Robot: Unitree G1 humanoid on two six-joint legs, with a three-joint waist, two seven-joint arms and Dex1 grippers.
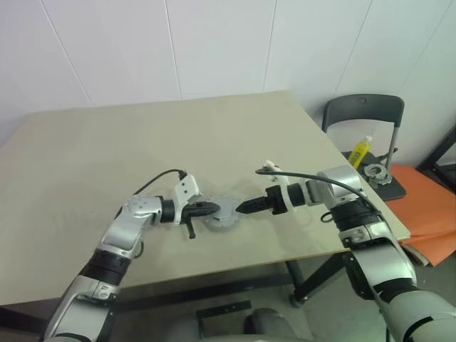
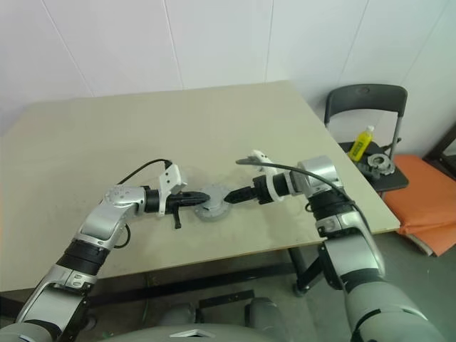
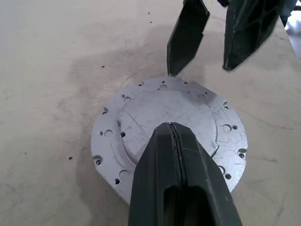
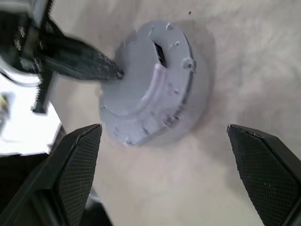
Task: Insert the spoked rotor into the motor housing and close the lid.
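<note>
- The lid [image 3: 169, 136] sits flat on the housing [image 4: 186, 101], covering it right round; the two read as one closed grey disc on the table [image 1: 142, 142].
- From the head views that disc lies near the table's front edge, between my two pincers.
- I see no rotor anywhere on the table, and no copper windings show, so I judge that the rotor is already inside and the lid already on. I cannot see under the lid to check that.
- My left pincer [image 3: 171, 129] is closed, both fingers pressed together with nothing between them. Its tip rests on, or just above, the middle of the lid, coming in from 9 o'clock of the disc in the head views. I cannot tell whether it presses down.
- My right pincer [image 1: 241, 208] is open wide and grips nothing. It points at the disc from 3 o'clock, its tips close to the rim; I cannot tell whether they touch.
- In the right wrist view the disc lies ahead of my two right fingertips [image 4: 77, 165], its rim close by the left-hand one and well apart only from the right-hand one.
- What is left, as I judge it: perhaps a last press or turn to seat the lid fully, then both arms drawn clear.
- Past the table's corner, at 2 o'clock, a chair [image 1: 363, 114] holds a yellow bottle [image 1: 361, 151] and a grey ring part [image 1: 375, 172]; neither belongs to this job.
</note>
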